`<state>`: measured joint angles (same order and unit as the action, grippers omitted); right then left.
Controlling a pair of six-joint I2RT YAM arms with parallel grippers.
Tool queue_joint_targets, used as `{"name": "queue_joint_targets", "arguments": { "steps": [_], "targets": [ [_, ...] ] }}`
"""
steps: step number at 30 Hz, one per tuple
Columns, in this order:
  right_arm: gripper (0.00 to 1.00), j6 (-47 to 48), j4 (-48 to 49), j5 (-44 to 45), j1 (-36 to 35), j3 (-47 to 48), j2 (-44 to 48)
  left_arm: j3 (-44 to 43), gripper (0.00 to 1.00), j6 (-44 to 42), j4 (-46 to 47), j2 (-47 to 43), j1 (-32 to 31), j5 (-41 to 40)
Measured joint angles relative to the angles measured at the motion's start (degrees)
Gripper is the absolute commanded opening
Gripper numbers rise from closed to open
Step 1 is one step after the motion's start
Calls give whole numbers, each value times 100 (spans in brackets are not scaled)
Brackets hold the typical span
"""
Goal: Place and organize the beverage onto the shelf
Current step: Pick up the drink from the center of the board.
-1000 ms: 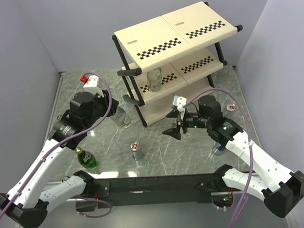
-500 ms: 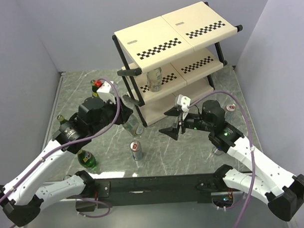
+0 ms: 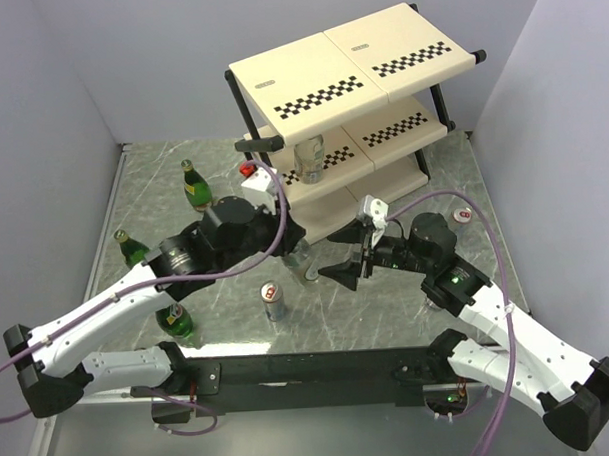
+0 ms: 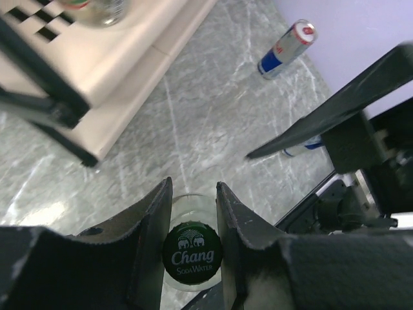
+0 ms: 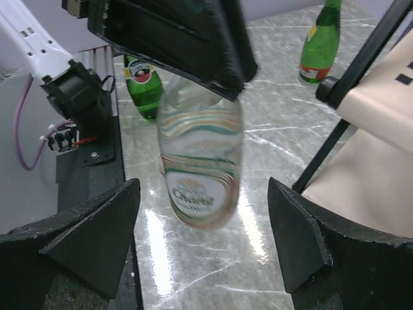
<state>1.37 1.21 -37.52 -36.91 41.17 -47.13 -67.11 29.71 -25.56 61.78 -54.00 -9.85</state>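
Grey marbled counter [image 3: 377, 310] spreads beneath both my arms. My left end effector [image 4: 193, 187] is clenched on the neck of a clear bottle [image 5: 200, 148], just in front of the shelf [image 3: 310, 88] by its lower corner post. My right end effector [image 5: 203, 187] is released, fingers spread wide either side of that bottle without touching it. One clear glass container [image 3: 308, 158] sits on the shelf's middle tier. Green bottles [image 3: 194, 185] stand on the counter to the left.
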Motion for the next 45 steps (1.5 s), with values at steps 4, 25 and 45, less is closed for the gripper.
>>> {"name": "queue_joint_targets", "arguments": {
  "steps": [4,25,45],
  "targets": [
    [86,-48,70,26,-129,-118,114,-256,0,0,144,317,-289,-195],
    [89,-59,275,743,-192,-223,2,-815,0,4,501,957,-863,-658],
    [82,232,525,750,-260,-221,-380,-920,0,120,664,1047,-872,-699]
  ]
}}
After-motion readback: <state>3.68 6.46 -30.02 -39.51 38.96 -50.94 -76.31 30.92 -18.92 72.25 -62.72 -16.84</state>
